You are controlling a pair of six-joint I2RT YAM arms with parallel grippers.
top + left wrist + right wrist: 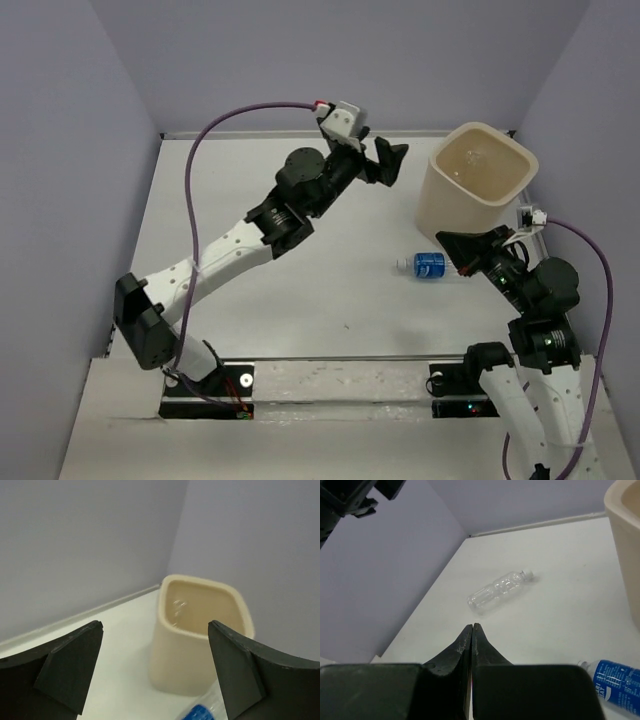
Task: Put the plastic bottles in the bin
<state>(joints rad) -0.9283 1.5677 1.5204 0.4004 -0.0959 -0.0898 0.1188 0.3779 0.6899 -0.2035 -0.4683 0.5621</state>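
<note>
Bin (pixel 445 215): cream-beige plastic tub, rounded-square mouth, rolled rim, tapering walls, upright at 2 o'clock on bench (pixel 300 300); faint clear crinkly bottle (pixel 177 607) inside. Blue-label bottle (pixel 428 264) lying at bin's 7 o'clock, near base. Clear ribbed white-capped bottle (pixel 497 591) on its side, well apart from bin. Left fingers (pixel 390 160) spread wide, empty, at bin's 9 o'clock. Right fingers (pixel 471 635) pressed together, empty, near blue-label bottle

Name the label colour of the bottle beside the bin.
Blue label, white print; best in right wrist view.
</note>
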